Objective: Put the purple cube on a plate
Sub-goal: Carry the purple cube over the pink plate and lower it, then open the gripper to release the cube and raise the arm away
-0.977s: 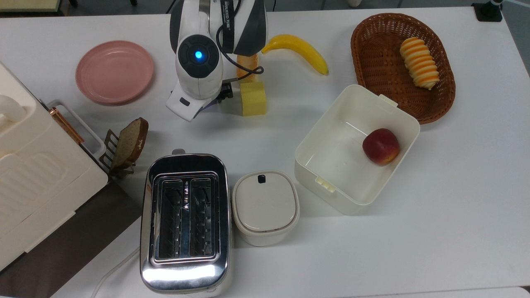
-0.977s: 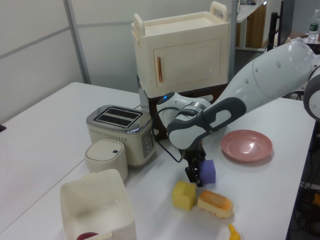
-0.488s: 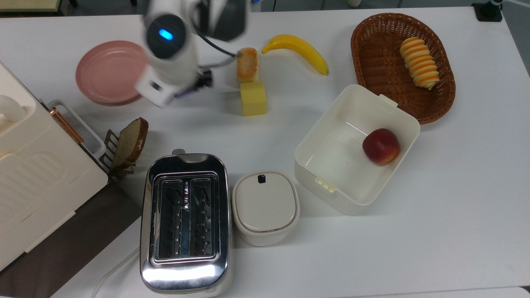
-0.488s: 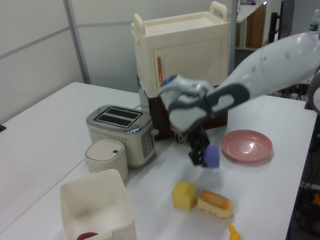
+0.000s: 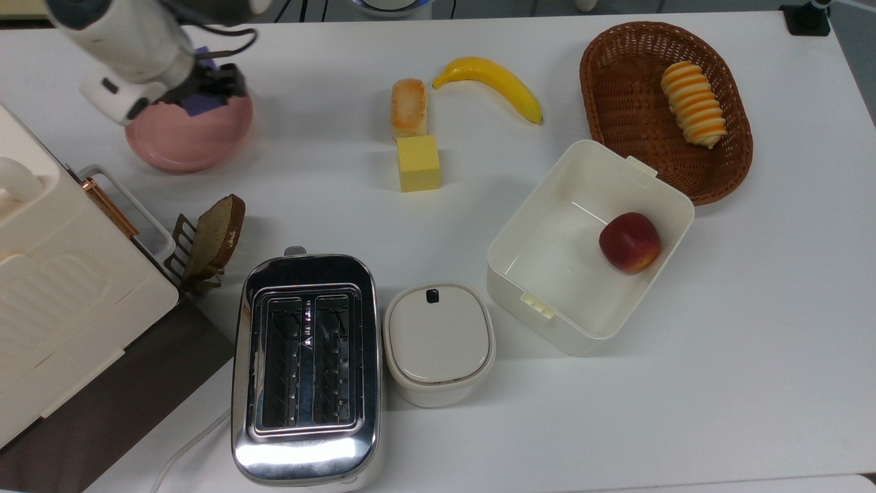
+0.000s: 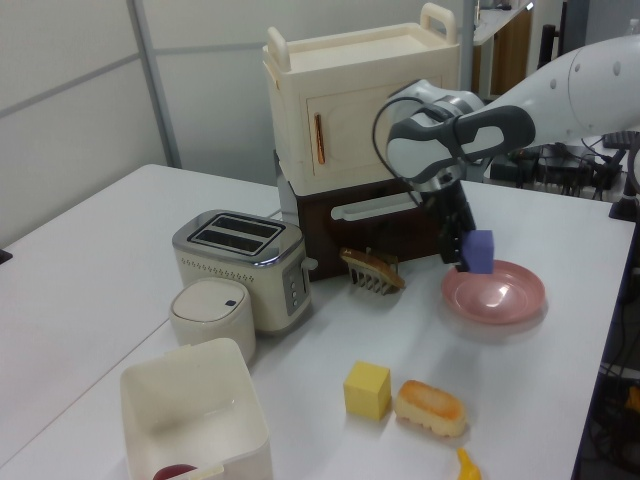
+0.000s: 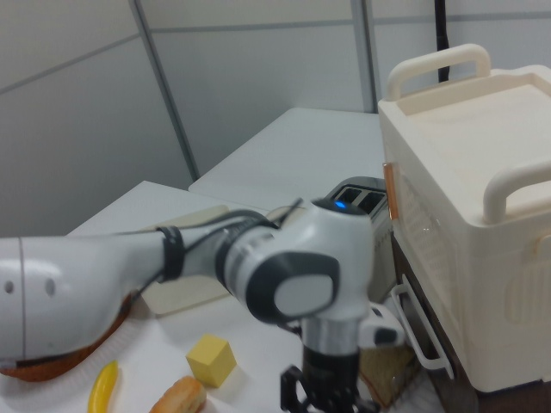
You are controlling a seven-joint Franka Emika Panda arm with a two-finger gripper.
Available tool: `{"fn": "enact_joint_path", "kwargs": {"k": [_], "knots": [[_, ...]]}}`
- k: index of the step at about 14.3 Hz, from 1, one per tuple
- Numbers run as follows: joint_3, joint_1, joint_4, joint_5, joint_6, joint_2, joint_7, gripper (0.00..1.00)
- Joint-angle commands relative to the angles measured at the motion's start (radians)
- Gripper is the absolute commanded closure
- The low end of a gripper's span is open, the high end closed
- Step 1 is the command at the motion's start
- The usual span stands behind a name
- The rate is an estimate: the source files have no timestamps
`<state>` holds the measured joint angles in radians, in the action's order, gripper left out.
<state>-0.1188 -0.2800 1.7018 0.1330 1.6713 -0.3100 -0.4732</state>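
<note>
The purple cube (image 6: 479,250) hangs just above the salmon-pink plate (image 6: 497,296) in the left view, clear of its surface. My gripper (image 6: 466,249) is shut on the cube. In the top view the purple cube (image 5: 202,100) peeks out under the gripper (image 5: 209,87) over the upper part of the plate (image 5: 188,140), which the arm partly covers. The right view shows the arm's wrist and the top of the gripper (image 7: 330,397) at the bottom edge.
A yellow cube (image 5: 419,163), a bread roll (image 5: 408,108) and a banana (image 5: 494,81) lie mid-table. A wicker basket (image 5: 616,103), a cream bin (image 5: 520,267) holding an apple (image 5: 629,242), a lidded pot (image 5: 439,342), a toaster (image 5: 306,368), a toast rack (image 5: 207,241) and a cream cabinet (image 5: 61,301) surround them.
The arm has swung toward the top view's left, carrying the purple cube from beside the yellow cube to above the plate, and higher off the table.
</note>
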Motion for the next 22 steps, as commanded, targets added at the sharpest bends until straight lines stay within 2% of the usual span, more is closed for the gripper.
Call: {"fn": "enact_joint_path", "kwargs": {"k": [1,2,3,8,10,11,13,15,17,20,22], "knots": [[0.001,-0.03,0.006,0.017,0.053,-0.04,-0.032,0.58],[0.001,-0.031,0.006,0.017,0.054,-0.043,-0.03,0.38],[0.001,-0.031,0.006,0.017,0.054,-0.043,-0.025,0.0],[-0.001,-0.038,-0.002,0.016,0.047,-0.029,-0.002,0.0],[0.004,-0.028,-0.004,0.005,0.021,0.017,0.007,0.0],[0.013,-0.01,-0.019,0.0,-0.04,0.044,0.024,0.0],[0.013,0.124,-0.111,-0.009,-0.186,0.058,0.158,0.0],[0.013,0.229,-0.154,-0.058,-0.209,0.075,0.289,0.0],[0.011,0.278,-0.184,-0.116,-0.202,0.101,0.376,0.0],[0.011,0.343,-0.218,-0.121,-0.188,0.135,0.496,0.0],[0.01,0.386,-0.229,-0.106,-0.154,0.167,0.667,0.0]]}}
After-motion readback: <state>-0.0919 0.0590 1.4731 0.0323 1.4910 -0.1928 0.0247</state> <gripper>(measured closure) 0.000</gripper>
